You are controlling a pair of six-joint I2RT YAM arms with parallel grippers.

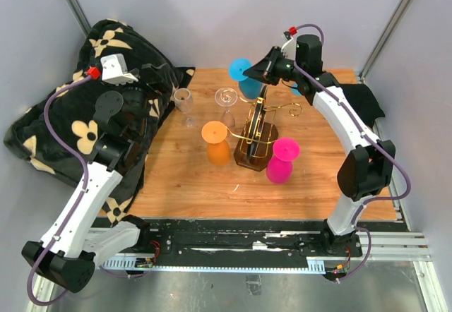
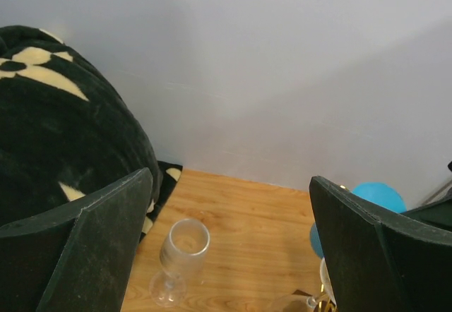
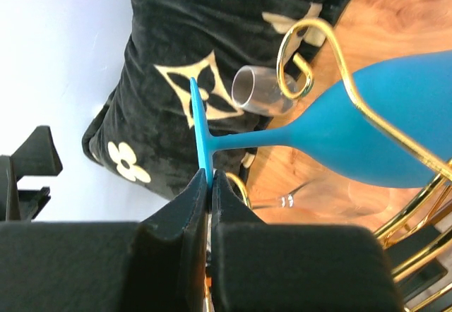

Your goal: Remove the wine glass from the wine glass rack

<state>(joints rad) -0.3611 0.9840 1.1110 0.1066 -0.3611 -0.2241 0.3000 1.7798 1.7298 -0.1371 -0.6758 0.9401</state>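
Blue wine glass point(image 3: 381, 135) hangs bowl-down at the far side of the wine glass rack point(image 1: 256, 142), its stem just beside a scroll-ended gold arm that crosses its bowl. The right claw point(image 3: 206, 178) is pinched tight on the rim of the glass's flat foot. The left claw point(image 2: 229, 178) gapes wide and holds nothing, poised above the desk point(image 1: 183, 178) near a clear glass point(image 2: 185, 245) and the flowered black blanket point(image 1: 63, 121).
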